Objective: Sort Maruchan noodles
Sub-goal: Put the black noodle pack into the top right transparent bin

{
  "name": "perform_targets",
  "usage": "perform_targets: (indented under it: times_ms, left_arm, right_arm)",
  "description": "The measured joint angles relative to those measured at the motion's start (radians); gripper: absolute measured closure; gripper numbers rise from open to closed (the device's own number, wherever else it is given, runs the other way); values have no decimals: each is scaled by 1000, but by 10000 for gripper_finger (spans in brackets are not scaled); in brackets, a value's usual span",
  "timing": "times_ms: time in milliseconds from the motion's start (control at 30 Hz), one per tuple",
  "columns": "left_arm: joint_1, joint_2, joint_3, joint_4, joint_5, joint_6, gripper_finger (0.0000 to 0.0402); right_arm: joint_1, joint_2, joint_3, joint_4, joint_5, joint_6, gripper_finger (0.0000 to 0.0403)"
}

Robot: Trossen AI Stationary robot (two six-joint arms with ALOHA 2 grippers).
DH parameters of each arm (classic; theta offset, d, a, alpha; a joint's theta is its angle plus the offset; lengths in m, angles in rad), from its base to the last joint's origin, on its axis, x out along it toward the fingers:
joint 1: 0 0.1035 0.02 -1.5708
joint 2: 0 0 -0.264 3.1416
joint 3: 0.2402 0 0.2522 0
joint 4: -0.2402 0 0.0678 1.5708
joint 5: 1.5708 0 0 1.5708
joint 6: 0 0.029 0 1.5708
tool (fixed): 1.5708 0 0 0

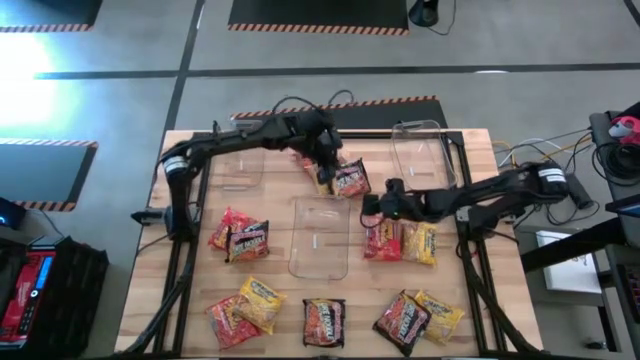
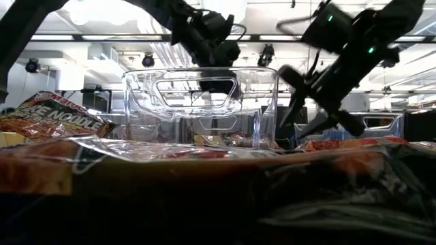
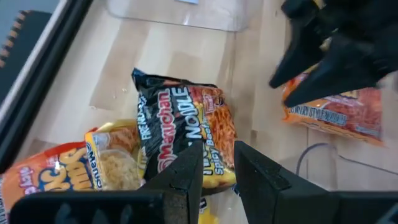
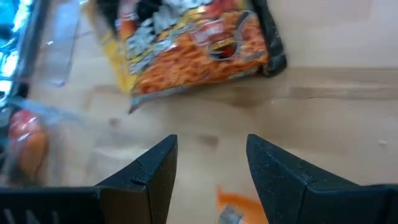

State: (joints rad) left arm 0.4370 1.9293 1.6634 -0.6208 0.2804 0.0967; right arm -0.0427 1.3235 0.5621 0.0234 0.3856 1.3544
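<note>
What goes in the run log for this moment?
left gripper: at crinkly black plastic noodle packet, contact unclear | right gripper: open, near clear plastic bin

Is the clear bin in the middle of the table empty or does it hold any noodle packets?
Empty. The high view shows only bare wood through the middle clear bin; the noodle packets lie outside it.

In the low view, a blurred noodle packet [image 2: 204,177] pressed close to the lens blocks most of the table. The left gripper [image 3: 214,171] covers the lower edge of a dark packet [image 3: 180,134], so any contact cannot be told. In the right wrist view, an orange packet [image 4: 227,202] between the fingers is cut off by the edge.
</note>
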Motion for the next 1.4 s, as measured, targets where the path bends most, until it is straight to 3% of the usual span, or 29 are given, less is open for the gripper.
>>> perform_targets:
  times_ms: [233, 467, 933, 1400]
  left_arm:
    - [100, 8, -4, -36, 82, -6, 329]
    - [114, 47, -9, -94, 133, 5, 328]
    - [122, 85, -10, -131, 139, 69, 266]
    - [144, 128, -10, -122, 324, 84, 257]
  right_arm:
    - [-41, 117, 0, 98, -4, 42, 220]
    - [-75, 190, 8, 222, -11, 47, 220]
    - [-113, 250, 87, 219, -18, 3, 221]
    - [-135, 250, 89, 220, -18, -5, 221]
